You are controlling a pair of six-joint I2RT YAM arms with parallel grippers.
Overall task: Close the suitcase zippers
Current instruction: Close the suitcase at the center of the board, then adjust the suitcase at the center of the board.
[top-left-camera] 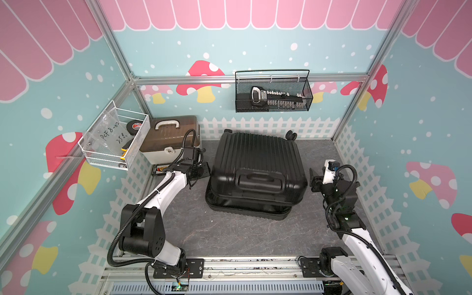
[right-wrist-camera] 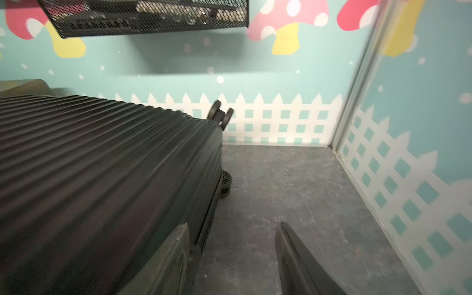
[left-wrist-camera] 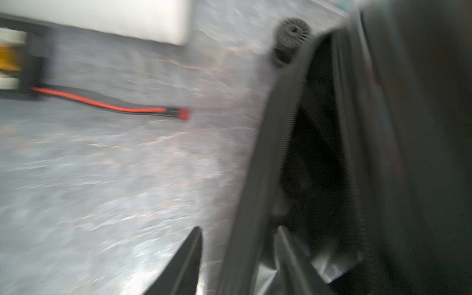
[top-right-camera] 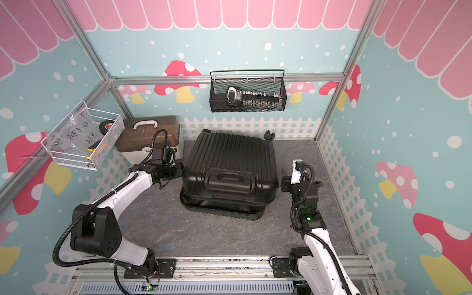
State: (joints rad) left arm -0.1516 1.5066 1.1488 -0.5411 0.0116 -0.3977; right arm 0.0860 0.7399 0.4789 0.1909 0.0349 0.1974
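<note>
Lying mid-frame, the suitcase [top-left-camera: 255, 163] has its zippers [left-wrist-camera: 291, 122] undone; the left gripper [left-wrist-camera: 240, 228] and right gripper [right-wrist-camera: 233, 224] are both open.

One suitcase [top-left-camera: 255, 163] between two grippers: left gripper [left-wrist-camera: 238, 229], right gripper [right-wrist-camera: 233, 226]. One toolbox [top-left-camera: 168, 143] beyond the left gripper. One white basket [top-left-camera: 115, 138], one black basket [top-left-camera: 273, 94]. Two casters [right-wrist-camera: 221, 115] ahead of the right gripper; one cable [left-wrist-camera: 115, 106] ahead of the left.
</note>
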